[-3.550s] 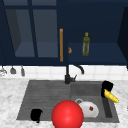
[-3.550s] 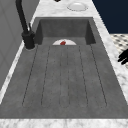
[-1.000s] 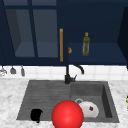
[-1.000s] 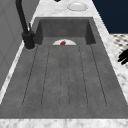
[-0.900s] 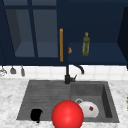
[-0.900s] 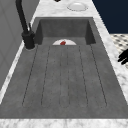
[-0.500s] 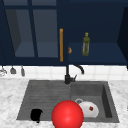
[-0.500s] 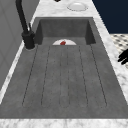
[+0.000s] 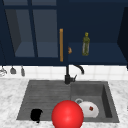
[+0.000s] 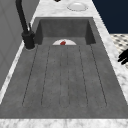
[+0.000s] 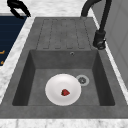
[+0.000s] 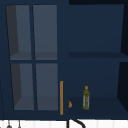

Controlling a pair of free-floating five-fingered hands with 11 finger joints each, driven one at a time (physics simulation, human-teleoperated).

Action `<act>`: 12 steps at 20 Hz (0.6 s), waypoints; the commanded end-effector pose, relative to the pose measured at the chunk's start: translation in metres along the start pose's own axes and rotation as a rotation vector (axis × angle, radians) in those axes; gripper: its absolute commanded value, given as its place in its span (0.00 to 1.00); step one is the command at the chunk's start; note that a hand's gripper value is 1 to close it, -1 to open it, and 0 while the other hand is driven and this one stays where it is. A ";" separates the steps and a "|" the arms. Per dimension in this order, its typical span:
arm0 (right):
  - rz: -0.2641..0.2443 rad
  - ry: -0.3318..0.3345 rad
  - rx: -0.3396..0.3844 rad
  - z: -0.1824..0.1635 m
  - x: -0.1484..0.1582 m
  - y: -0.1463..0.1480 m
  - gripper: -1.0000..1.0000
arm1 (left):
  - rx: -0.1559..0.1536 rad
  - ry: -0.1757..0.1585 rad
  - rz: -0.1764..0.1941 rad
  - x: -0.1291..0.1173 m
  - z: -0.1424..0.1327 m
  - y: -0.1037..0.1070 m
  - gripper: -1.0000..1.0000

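My left hand (image 9: 36, 115) hovers at the front edge of the sink's drainboard (image 9: 42, 97), fingers relaxed and holding nothing. It also appears off the counter's front edge as the hand (image 10: 123, 56) in the left side view and the hand (image 11: 17, 7) in the right side view. A large red ball (image 9: 67, 115) sits low in the front view, before the sink's front rim. In the basin lies a white plate (image 11: 63, 89) with a small red piece (image 11: 65, 92) on it, beside the drain (image 11: 82, 80).
A black faucet (image 9: 67, 75) stands behind the sink. The wall cabinet has a glass door with an orange handle (image 9: 61, 45); its open shelf holds a green bottle (image 9: 85, 44). Utensils (image 9: 12, 70) hang at the left. A white dish (image 10: 77, 6) rests on the far counter.
A black and yellow shape at the basin's right edge 3.5 s ago is gone from the front view. Nothing has moved in the last second.
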 end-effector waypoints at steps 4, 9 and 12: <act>0.064 -0.066 -0.004 -0.040 -0.005 0.023 1.00 | 0.000 0.000 0.000 0.000 0.000 0.000 0.50; 0.040 -0.085 -0.023 -0.068 -0.013 0.041 1.00 | 0.000 0.000 0.000 0.000 0.000 0.000 0.50; 0.035 -0.101 -0.052 -0.079 -0.019 0.047 1.00 | 0.000 0.000 0.000 0.000 0.000 0.000 0.50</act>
